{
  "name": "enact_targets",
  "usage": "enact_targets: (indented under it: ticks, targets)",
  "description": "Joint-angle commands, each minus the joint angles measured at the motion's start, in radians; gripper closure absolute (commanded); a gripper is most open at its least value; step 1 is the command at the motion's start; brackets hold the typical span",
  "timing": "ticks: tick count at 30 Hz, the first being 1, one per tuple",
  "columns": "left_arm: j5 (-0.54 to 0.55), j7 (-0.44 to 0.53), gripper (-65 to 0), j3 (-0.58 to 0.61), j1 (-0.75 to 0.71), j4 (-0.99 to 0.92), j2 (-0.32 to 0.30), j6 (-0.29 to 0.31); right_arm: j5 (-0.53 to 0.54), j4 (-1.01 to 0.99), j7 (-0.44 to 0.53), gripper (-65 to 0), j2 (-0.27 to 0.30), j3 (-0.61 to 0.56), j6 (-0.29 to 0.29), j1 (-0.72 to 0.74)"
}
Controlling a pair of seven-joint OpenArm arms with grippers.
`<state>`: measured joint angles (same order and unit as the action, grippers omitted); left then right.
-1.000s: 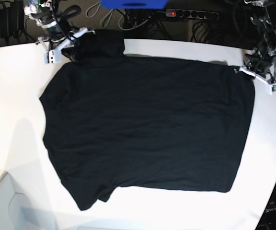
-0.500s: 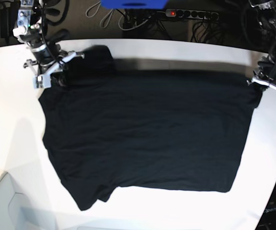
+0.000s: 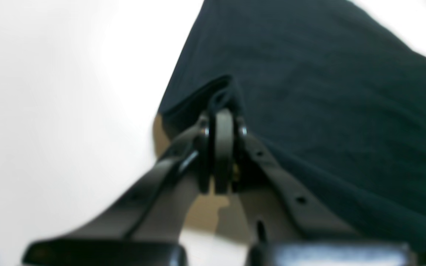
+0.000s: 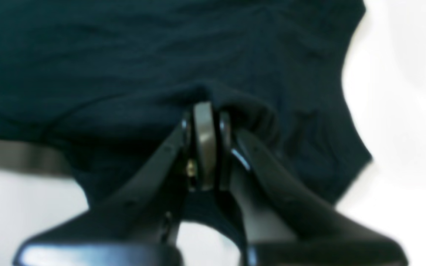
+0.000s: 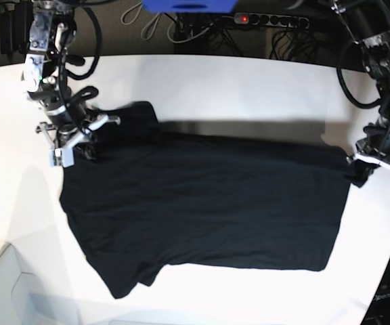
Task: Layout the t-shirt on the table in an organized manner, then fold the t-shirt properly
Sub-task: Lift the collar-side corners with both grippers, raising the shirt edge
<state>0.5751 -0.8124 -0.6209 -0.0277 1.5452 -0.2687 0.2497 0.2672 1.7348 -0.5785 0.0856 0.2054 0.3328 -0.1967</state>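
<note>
Hands left (image 5: 364, 164) and right (image 5: 80, 132) each pinch the black t-shirt (image 5: 202, 203) over the table (image 5: 235, 74).

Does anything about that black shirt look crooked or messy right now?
Yes. The t-shirt lies unevenly on the table: its top edge is lifted, pinched by both grippers, and one bottom corner sticks out bunched.

Left gripper (image 3: 222, 111) and right gripper (image 4: 205, 109) both clamped tight, arms spread wide, wrists angled down
</note>
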Motion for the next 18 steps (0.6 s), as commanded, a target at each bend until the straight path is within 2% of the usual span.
enact_targets:
  ticks: [1, 5, 18]
  targets:
    - [0.009, 0.017, -0.1, -0.004, 0.033, -0.002, -0.016, -0.002, 0.004, -0.005, 0.028, 0.0, 0.009, 0.007, -0.001, 0.023]
    - [0.013, 0.017, -0.1, -0.006, 0.104, -0.105, -0.016, -0.002, 0.004, -0.092, 0.03, 0.0, 0.039, 0.004, -0.001, 0.076]
    - [0.007, 0.028, -0.4, -0.003, 0.263, -0.383, -0.016, -0.002, 0.004, -0.135, 0.032, 0.0, 0.041, 0.002, -0.001, 0.165]
